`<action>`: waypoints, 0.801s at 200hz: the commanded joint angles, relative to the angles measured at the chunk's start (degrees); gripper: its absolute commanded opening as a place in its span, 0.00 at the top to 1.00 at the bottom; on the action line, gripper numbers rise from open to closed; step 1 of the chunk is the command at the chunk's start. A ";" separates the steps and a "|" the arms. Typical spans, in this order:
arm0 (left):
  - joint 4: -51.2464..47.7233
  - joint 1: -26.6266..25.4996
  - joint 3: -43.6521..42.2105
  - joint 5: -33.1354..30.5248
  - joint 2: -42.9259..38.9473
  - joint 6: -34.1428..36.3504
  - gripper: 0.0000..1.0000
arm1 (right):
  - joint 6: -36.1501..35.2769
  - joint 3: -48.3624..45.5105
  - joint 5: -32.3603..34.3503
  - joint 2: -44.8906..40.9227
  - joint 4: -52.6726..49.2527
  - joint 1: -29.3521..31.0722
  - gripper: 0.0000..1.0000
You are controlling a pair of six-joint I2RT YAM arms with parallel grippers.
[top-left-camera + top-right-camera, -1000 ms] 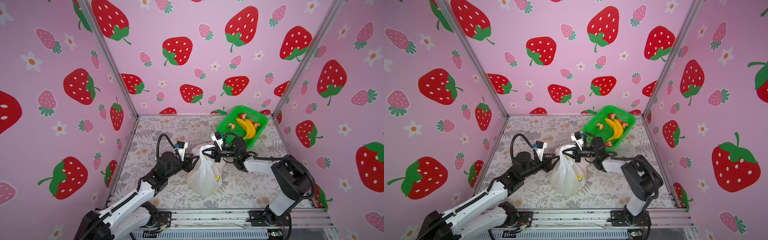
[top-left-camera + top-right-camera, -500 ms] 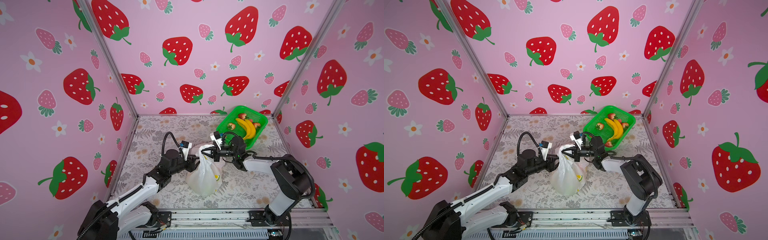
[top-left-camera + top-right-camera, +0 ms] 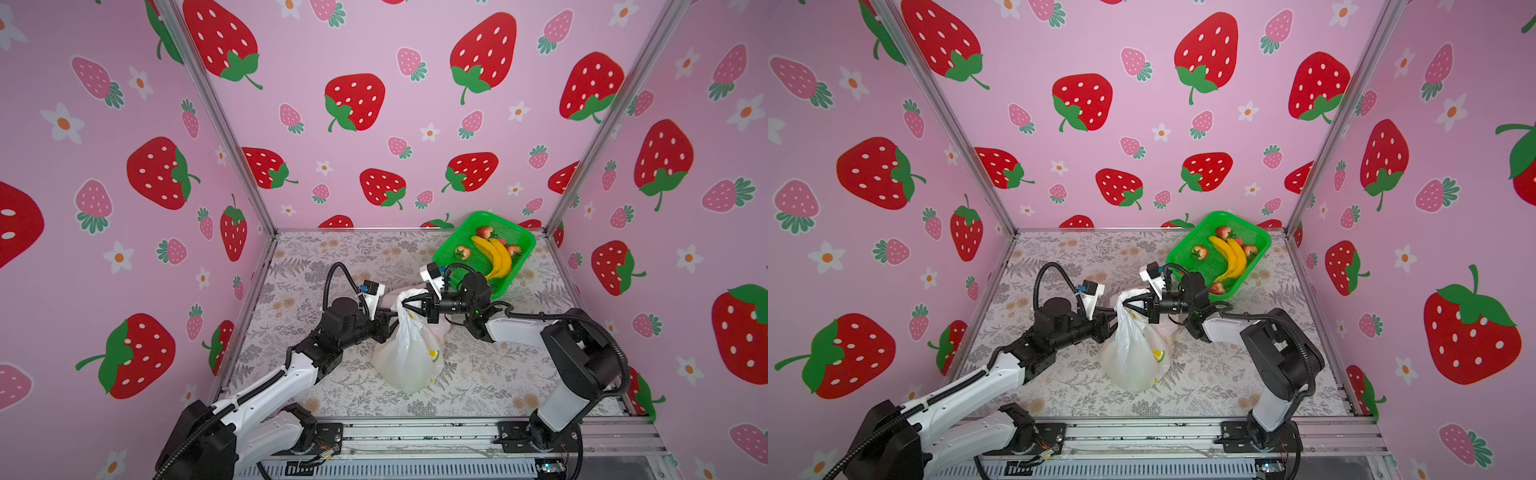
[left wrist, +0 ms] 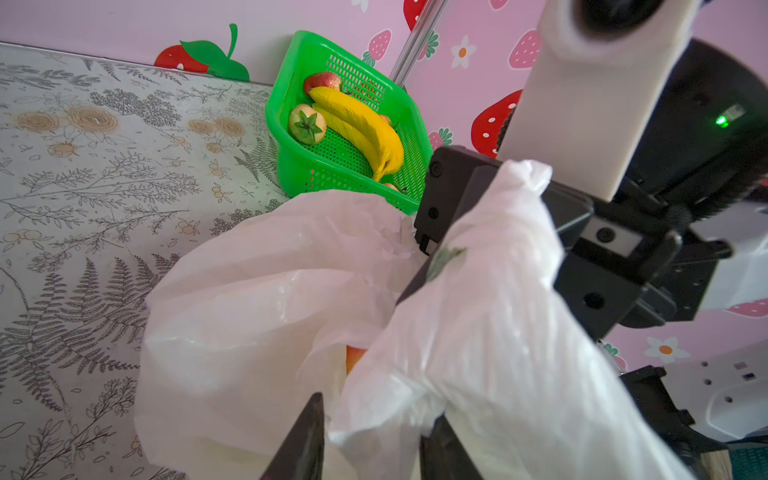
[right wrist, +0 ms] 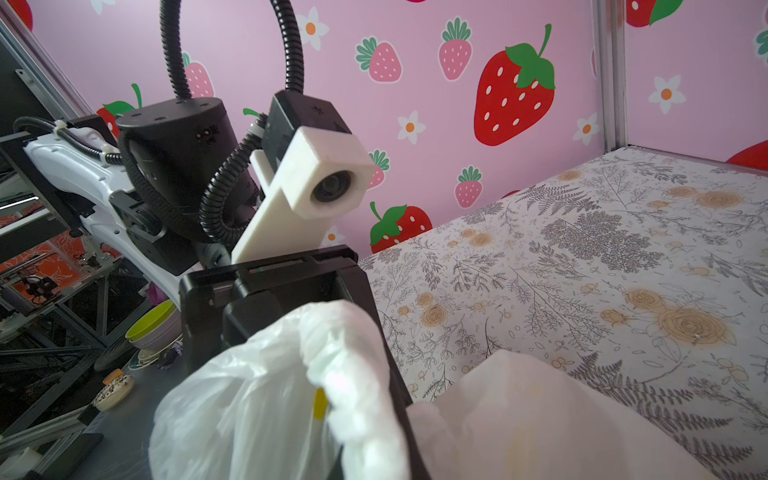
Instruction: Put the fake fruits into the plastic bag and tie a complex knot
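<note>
In both top views, we see the left claw (image 3: 388,325) at centre frame, pressed against the neck of the plastic bag (image 3: 409,353); from above we cannot tell how its jaws stand. In the left wrist view its two dark fingers (image 4: 305,440) stand apart at the bottom edge, with a bunched white handle (image 4: 478,332) running between them; whether they pinch it yet, we cannot tell.

Just to the right, the right claw (image 3: 411,306) is closed on the gathered top of the bag and holds it raised, while the bag's belly rests on the flowered table (image 3: 478,374) a little below centre. A lemon print (image 3: 1158,355) shows on its side, and something orange (image 4: 353,357) shows through the opening in the left wrist view.

Further right, in the upper right of the table, the green basket (image 3: 523,253) holds bananas (image 3: 496,257) and strawberries (image 3: 462,252), so we judge the loading unfinished or those pieces left aside.

We judge the bag light, soft and slippery, its film liable to stretch or slide through a loose pinch. The best hold is on the bunched handles near the neck, not the thin belly. No finished knot is visible.
</note>
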 commanded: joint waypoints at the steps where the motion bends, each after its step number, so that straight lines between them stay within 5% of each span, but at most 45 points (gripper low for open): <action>1: 2.03 0.25 2.04 -1.82 -1.05 0.87 0.58 | -0.66 1.31 -0.79 0.97 -0.05 0.62 1.00; 28: 2.35 0.23 2.13 -1.74 -0.95 0.75 0.61 | -0.77 1.31 -0.73 0.99 -0.23 0.69 1.00; 116: 1.33 0.19 1.60 -3.96 -1.36 0.01 1.00 | -2.24 1.40 0.31 0.06 -2.10 0.71 1.00; 160: 0.53 0.26 1.52 -4.67 -1.33 -0.33 1.00 | -3.67 1.50 2.35 -0.84 -4.39 0.39 0.96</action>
